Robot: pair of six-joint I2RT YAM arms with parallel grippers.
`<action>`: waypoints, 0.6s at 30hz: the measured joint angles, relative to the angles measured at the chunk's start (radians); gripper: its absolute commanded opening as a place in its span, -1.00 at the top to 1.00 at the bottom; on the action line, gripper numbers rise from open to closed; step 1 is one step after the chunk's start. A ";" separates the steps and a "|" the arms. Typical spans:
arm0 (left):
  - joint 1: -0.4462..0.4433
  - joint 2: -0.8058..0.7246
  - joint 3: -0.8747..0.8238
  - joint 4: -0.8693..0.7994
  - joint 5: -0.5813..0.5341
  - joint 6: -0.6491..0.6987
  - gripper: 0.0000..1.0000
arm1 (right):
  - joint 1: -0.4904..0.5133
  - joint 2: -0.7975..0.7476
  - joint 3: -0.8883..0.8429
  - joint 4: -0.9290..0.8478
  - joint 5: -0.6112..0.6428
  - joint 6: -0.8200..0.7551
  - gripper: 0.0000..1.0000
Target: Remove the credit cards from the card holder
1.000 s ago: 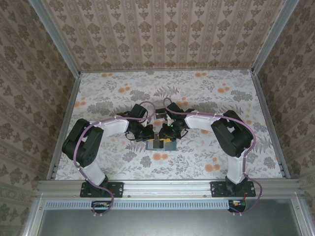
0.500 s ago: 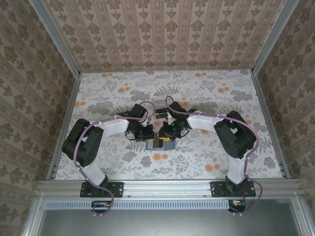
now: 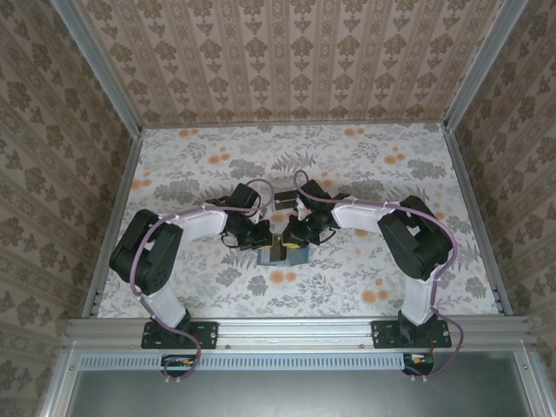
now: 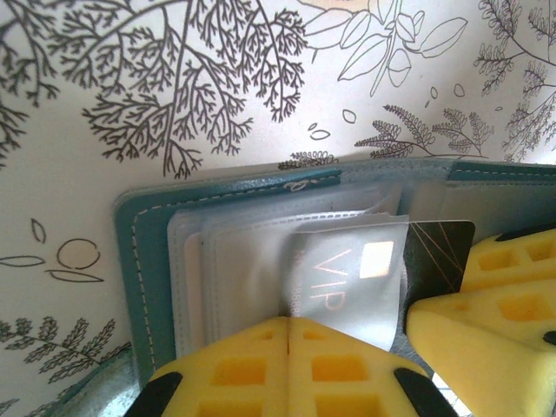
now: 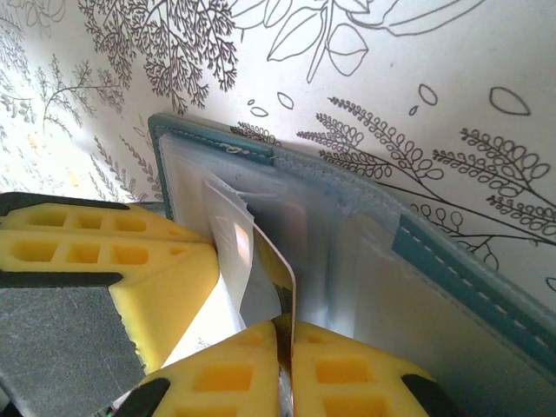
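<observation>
holder [image 3: 282, 254] is laid open on table [image 3: 347, 165] centre, near side | left gripper [image 4: 287, 347] fingers are pressed together at sleeves [image 4: 234, 261], likely to steady it | dark card [image 4: 439, 250] is pinched by right gripper [image 5: 285, 365], for pulling out

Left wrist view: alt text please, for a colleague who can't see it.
The left gripper, fingers shut, pinches a clear sleeve holding a pale VIP card in the open teal card holder on floral cloth. At right, the right gripper grips a dark card.
</observation>
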 measured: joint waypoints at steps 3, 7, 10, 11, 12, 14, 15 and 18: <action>0.000 0.000 0.000 -0.002 -0.003 0.000 0.87 | -0.009 -0.011 0.000 -0.023 0.004 -0.024 0.79; 0.000 0.000 0.000 -0.002 -0.003 0.000 0.86 | -0.030 -0.048 -0.001 -0.077 0.027 -0.061 0.79; 0.000 0.000 0.000 -0.002 -0.003 0.000 0.86 | -0.042 -0.069 -0.003 -0.116 0.051 -0.086 0.79; 0.000 0.000 0.000 -0.003 -0.003 0.000 0.86 | -0.042 -0.072 -0.003 -0.127 0.059 -0.091 0.80; 0.000 0.000 0.000 -0.003 -0.003 0.000 0.86 | -0.045 -0.075 -0.003 -0.140 0.066 -0.098 0.80; 0.000 0.000 0.000 -0.003 -0.003 0.000 0.86 | -0.047 -0.079 -0.004 -0.159 0.079 -0.111 0.80; 0.000 0.000 0.000 -0.003 -0.003 0.000 0.86 | -0.047 -0.080 -0.004 -0.163 0.084 -0.114 0.80; 0.000 0.000 0.000 -0.003 -0.003 0.000 0.85 | -0.047 -0.080 -0.004 -0.166 0.084 -0.119 0.79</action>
